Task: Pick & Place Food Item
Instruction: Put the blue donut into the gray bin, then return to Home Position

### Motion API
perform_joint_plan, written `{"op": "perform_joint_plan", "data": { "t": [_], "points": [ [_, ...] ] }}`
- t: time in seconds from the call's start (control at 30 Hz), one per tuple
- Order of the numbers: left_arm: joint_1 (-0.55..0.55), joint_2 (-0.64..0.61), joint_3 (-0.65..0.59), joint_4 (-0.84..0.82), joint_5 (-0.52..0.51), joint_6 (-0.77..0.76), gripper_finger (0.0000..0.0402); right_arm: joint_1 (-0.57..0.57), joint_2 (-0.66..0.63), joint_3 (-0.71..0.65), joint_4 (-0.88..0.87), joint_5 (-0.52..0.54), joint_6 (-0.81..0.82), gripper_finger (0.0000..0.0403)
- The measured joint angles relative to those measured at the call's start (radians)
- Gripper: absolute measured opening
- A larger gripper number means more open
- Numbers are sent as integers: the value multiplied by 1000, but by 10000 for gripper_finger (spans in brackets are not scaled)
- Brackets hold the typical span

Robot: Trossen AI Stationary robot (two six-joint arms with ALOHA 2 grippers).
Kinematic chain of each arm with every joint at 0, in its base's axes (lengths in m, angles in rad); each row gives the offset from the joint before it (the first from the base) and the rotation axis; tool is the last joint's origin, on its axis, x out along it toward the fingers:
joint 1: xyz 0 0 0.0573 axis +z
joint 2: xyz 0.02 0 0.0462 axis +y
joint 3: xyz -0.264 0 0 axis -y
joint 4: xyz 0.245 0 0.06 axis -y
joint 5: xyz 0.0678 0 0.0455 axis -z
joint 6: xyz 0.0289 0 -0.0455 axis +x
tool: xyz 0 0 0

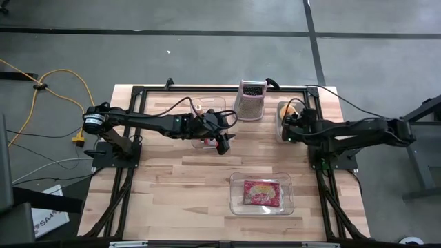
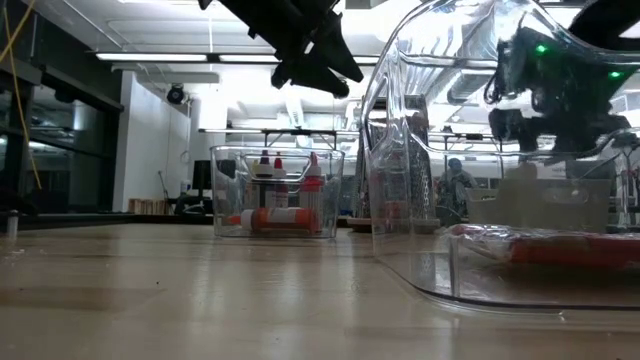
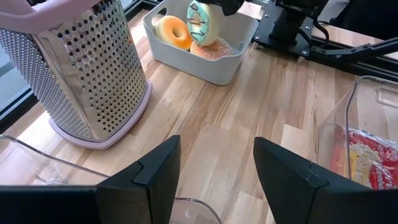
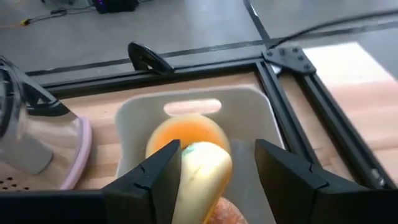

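Right tool (image 4: pixel 214 165) is part open around a doughnut (image 4: pixel 200 180), pale underside toward its own camera, teal icing showing in the left wrist view, the tool hanging just over the white bin (image 4: pixel 261 115). An orange-glazed doughnut (image 4: pixel 186 134) sits in that bin directly behind it, a sugared one (image 3: pixel 211 48) alongside. In the high view the bin is at upper right of the tabletop (image 1: pixel 172 179), right beside the arm. Over to the left tool (image 3: pixel 214 171): fingers part open, gripping nothing, hovering above the wood left of centre. Pink-based metal grater (image 1: pixel 252 100) stands upright at top centre. A clear tray (image 1: pixel 260 195) at lower centre holds a red packet (image 1: pixel 260 193). Another clear tub (image 2: pixel 277 192) with small bottles sits under the left arm.
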Motion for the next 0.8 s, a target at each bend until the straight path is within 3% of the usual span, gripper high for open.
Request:
{"op": "perform_joint_plan", "data": {
  "t": [0.27,0.43,0.8],
  "points": [
    [0,0,0,0,0,0,196,-44,0,88,1,-68,-193,194],
    [0,0,0,-6,0,0,196,-59,0,90,-41,-139,-189,194],
    [0,0,0,-50,0,-1,196,-58,0,90,-38,-160,-193,194]
  ]
}}
